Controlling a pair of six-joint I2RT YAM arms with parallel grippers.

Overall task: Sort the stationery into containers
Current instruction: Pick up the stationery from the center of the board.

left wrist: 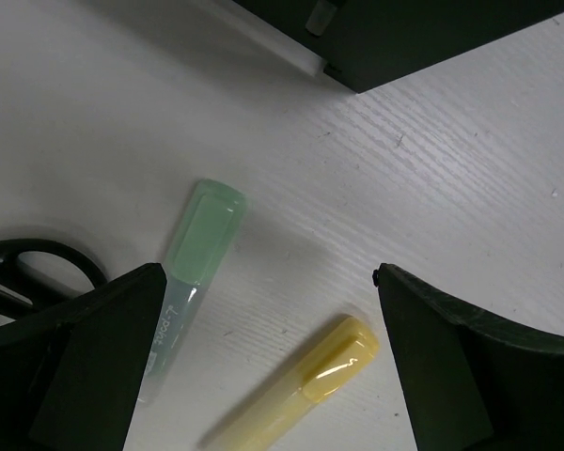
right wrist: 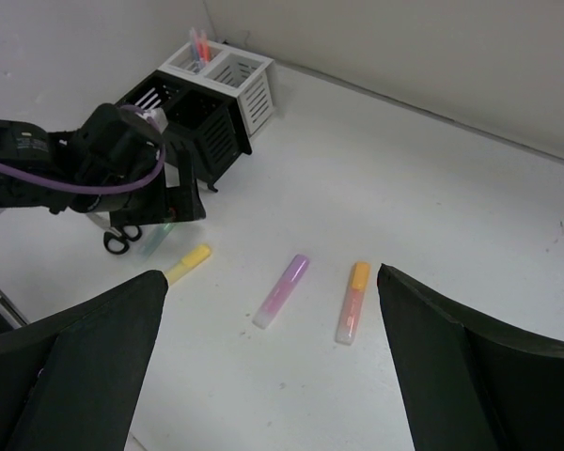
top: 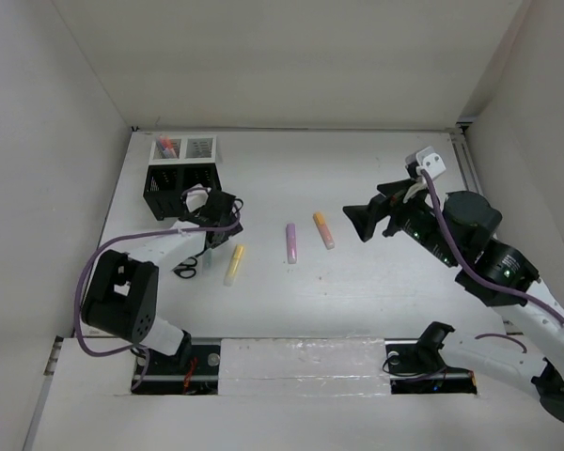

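My left gripper [top: 210, 235] hangs open just over the table in front of the black container [top: 181, 191]. Between its wide jaws [left wrist: 268, 282] lie a green marker [left wrist: 199, 240], close to the left finger, and a yellow marker [left wrist: 310, 385]; neither is gripped. Black-handled scissors [left wrist: 28, 268] lie just to the left. A purple marker [top: 290, 242] and an orange marker [top: 323, 229] lie mid-table. My right gripper [top: 362, 221] is open and empty, raised to the right of them [right wrist: 268, 282]. The white container [top: 186, 147] behind the black one holds red and orange pens [top: 166, 146].
The two containers stand one behind the other against the back left corner, near the left wall. The black container's corner [left wrist: 432, 38] is close above my left fingers. A purple cable [top: 103, 258] loops along the left arm.
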